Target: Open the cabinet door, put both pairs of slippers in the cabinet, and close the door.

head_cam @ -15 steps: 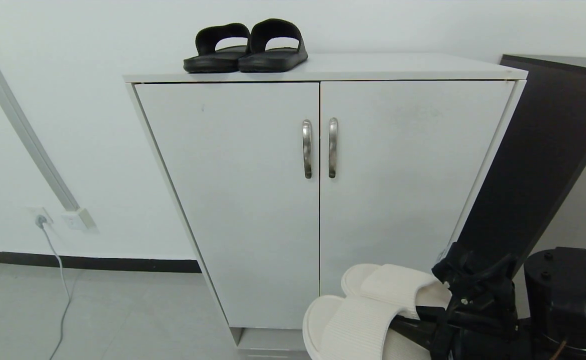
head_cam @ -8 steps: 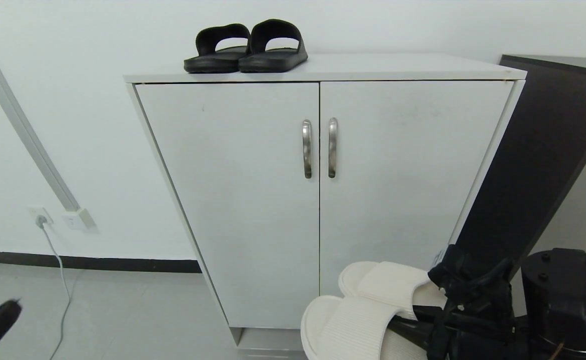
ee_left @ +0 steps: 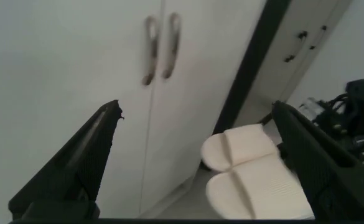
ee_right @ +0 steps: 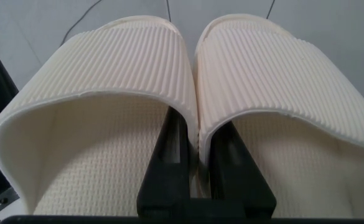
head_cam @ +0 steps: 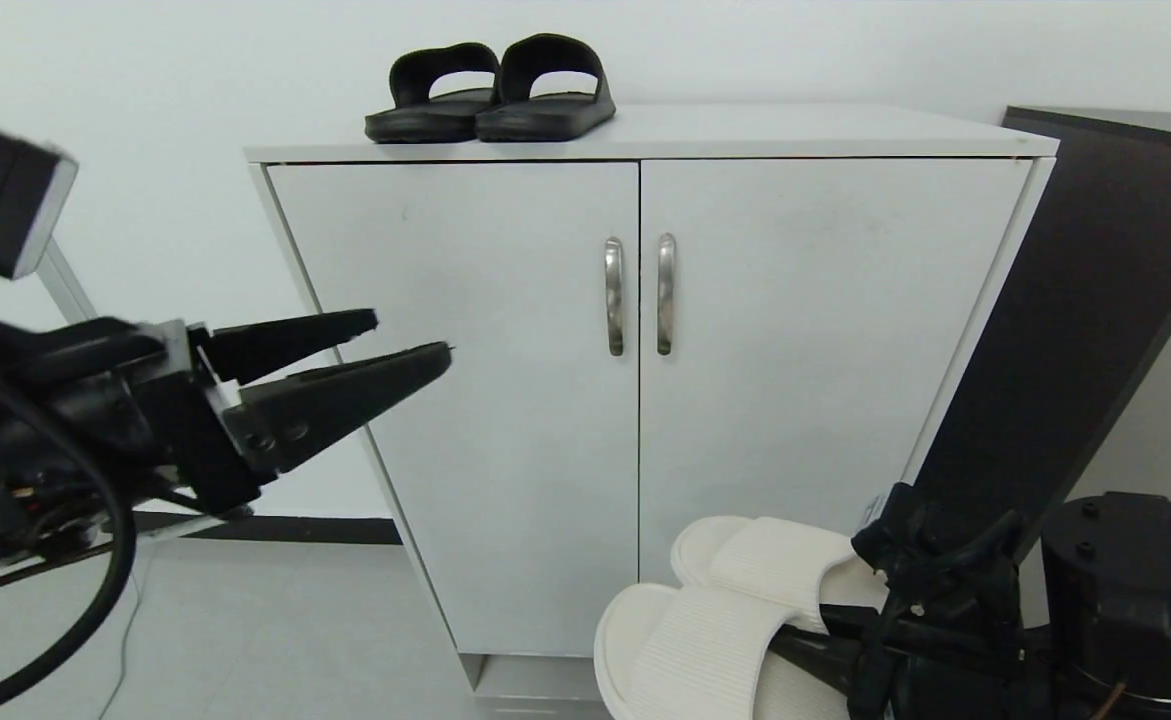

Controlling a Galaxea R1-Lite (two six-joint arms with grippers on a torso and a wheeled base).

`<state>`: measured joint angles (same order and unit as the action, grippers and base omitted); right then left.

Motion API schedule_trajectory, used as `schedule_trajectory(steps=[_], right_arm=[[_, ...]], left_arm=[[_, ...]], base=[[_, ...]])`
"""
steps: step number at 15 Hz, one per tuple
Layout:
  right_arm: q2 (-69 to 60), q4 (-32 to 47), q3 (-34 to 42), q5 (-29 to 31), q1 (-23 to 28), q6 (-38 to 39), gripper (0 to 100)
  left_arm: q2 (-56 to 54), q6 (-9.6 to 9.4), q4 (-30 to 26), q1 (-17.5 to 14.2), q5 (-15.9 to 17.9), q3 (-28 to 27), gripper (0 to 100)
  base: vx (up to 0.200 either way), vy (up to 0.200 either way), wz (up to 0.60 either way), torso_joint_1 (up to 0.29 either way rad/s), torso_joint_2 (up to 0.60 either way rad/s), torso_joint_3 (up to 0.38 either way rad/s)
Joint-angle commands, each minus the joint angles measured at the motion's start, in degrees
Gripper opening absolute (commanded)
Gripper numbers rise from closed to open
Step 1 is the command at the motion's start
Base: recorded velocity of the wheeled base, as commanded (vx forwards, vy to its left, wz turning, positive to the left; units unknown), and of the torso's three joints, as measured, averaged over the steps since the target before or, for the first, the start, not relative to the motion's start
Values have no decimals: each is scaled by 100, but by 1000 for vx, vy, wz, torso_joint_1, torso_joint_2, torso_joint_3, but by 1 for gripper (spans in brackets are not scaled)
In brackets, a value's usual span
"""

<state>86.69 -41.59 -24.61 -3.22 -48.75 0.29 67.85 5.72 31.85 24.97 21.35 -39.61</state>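
head faces the cabinet [head_cam: 505,420]; wrists (nearer) share white slippers [ee_left: 250,168].

The white cabinet [head_cam: 795,130] stands on the grey floor [head_cam: 275,630], its back against the wall [head_cam: 195,150], with both doors [head_cam: 465,400] shut. A pair of black slippers [head_cam: 490,95] sits side by side on its top, toward the left end.

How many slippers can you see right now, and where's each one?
4. Two black slippers sit side by side on the cabinet top. Two white slippers are clamped together in the right gripper, low before the right door. The shut cabinet may hide more.
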Motion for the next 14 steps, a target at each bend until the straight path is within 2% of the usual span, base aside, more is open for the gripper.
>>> schedule_trajectory(steps=[1,4,6,8,9,11,13,14], right_arm=[[32,2,-17,-3,-3,-3,0],[164,-15,-44,5,15,23,0],[164,-103,-44,23,23,15,0],[147,-130,-44,23,23,15,0],[155,-130,-52,23,23,15,0],[173,-130,-52,14,67,23,0],[164,-130,-52,14,67,23,0],[164,-130,-52,14,67,23,0]], left_arm=[[1081,0,-259,747,-219,-847,100],[1863,0,-259,887,-113,-1506,100],[2505,0,-259,1081,142,-2121,100],[3006,17,-259,1089,476,-2640,100],[3058,43,-267,1089,529,-2701,100],[3208,606,-267,1063,1135,-2912,100],[3269,984,-259,1045,1407,-3106,100],[3305,1081,-259,1037,1504,-3229,100]], base=[[0,0,0,0,0,0],[0,0,0,0,0,0],[0,0,0,0,0,0],[0,0,0,0,0,0],[0,0,0,0,0,0],[0,0,0,0,0,0],[0,0,0,0,0,0],[0,0,0,0,0,0]])
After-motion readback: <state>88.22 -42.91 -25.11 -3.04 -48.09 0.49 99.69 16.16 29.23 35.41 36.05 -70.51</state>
